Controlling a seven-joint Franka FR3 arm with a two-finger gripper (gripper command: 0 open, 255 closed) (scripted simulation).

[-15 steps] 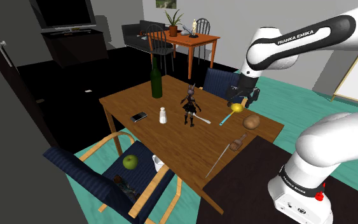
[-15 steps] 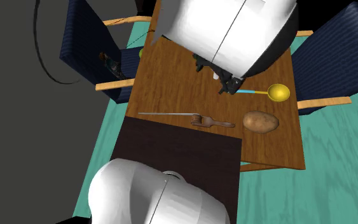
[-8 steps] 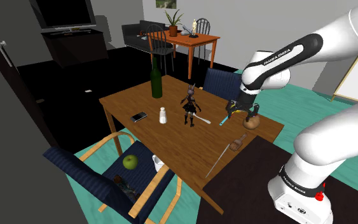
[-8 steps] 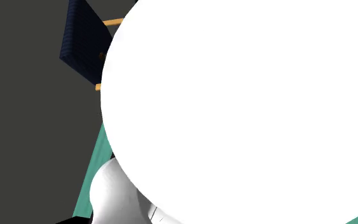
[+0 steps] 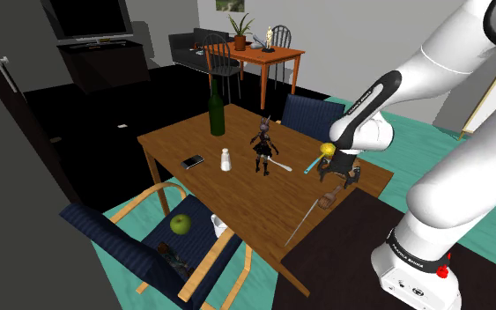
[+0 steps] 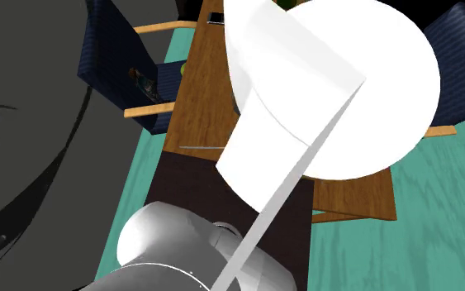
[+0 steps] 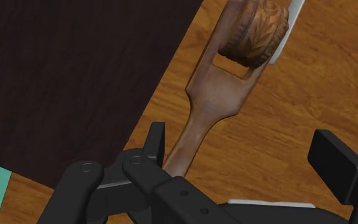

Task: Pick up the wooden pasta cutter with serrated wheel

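Beside the stand's dark top [image 7: 69,70], the gripper [image 7: 244,156] hangs low over the table [image 7: 311,95] with its 2 fingers apart and nothing clasped. The pasta cutter [image 7: 225,95] lies flat on the wood, near the edge that meets the stand. The thin end of its handle [image 7: 190,137] sits just beside 1 finger [image 7: 155,143] and well off the other; I cannot tell whether it touches. To take it well, I judge the hand should slide sideways until the handle lies midway between the fingers. It should then turn a little so they close square across it rather than on a slant, and sink until the tips nearly meet the wood before closing. The narrow handle is the part to squeeze, since the forked head looks broader. The cutter's long axis runs from between the fingers out to the serrated wheel [image 7: 257,28], which points away from the hand. In the shoulder view the cutter seems to slant with its wheel end toward the lower left.
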